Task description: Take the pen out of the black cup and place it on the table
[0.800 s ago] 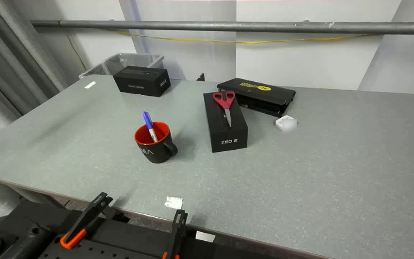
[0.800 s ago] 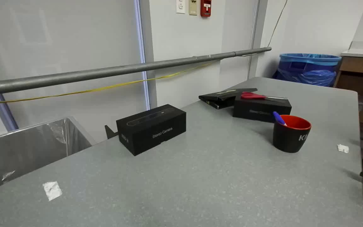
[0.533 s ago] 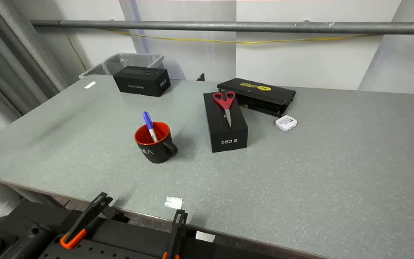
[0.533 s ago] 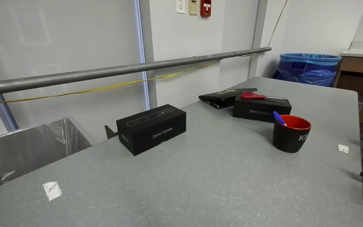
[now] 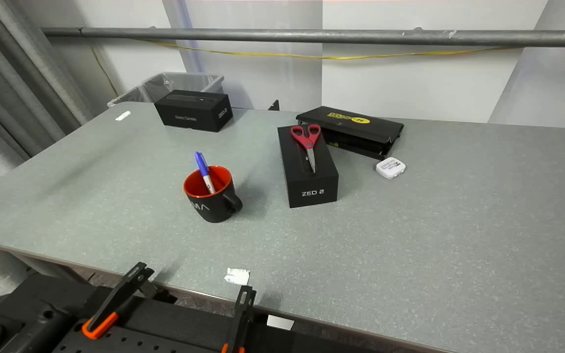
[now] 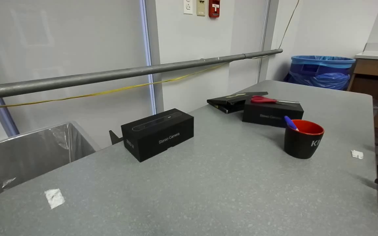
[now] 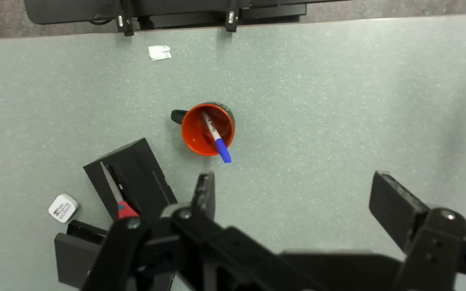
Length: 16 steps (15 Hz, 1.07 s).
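Observation:
The black cup (image 5: 216,208) with red inside stands upright on the grey table (image 5: 410,245); it also shows in an exterior view (image 6: 299,144) and the wrist view (image 7: 192,135). The pen (image 5: 202,164), with white body and blue cap, leans in the cup, cap up and out past the rim. It also shows in an exterior view (image 6: 290,122) and the wrist view (image 7: 223,150). My gripper (image 7: 293,173) is open and empty, high above the table. In the wrist view the cup lies ahead of the left finger. The gripper is out of view in both exterior views.
A black box (image 5: 307,181) with red-handled scissors (image 5: 306,137) on top lies beside the cup. Behind it are an open black box (image 5: 351,127) and a small white case (image 5: 390,167). Another black box (image 6: 162,134) stands near a clear bin (image 6: 61,141). A pipe (image 5: 272,34) runs behind.

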Motion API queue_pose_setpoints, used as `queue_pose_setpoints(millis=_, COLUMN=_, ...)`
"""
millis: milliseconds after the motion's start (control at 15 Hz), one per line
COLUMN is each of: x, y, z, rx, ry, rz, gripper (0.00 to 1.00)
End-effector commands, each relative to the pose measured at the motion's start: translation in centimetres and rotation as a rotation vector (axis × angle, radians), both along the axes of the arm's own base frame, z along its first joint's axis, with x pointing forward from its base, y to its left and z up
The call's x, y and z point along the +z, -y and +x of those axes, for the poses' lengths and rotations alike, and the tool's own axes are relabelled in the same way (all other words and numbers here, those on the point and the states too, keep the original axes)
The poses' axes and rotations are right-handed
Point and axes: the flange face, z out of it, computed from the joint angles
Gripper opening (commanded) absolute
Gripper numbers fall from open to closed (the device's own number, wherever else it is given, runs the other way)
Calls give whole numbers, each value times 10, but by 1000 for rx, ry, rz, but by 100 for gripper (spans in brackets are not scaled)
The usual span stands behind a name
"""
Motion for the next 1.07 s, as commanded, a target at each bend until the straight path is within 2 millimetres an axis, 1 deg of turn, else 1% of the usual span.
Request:
queue_pose_setpoints(millis=0, x=-53, y=21, z=26, rx=128, ry=-58, rz=-28, gripper=100)
queue_pose_setpoints(millis=200, x=-95, y=36, z=44, rx=173, ry=-109, rz=-37, gripper=100)
queue_pose_setpoints(millis=267, x=-100, y=38, z=46, rx=165, ry=-129, rz=-38, gripper=100)
queue_pose_setpoints(millis=333, x=-91, y=35, z=38, rx=139, ry=-114, rz=-29, gripper=100)
queue_pose_setpoints(millis=467, x=-105, y=39, z=43, rx=140, ry=-144, rz=-27, gripper=100)
queue_pose_setpoints(millis=533, x=-107, y=38, z=44, rx=141, ry=-147, rz=-26, gripper=100)
queue_pose_setpoints(millis=800, x=-105, y=38, z=44, rx=142, ry=-142, rz=-25, gripper=100)
queue_pose_setpoints(millis=1000, x=-148, y=47, z=62, rx=163, ry=-166, rz=-57, gripper=100)
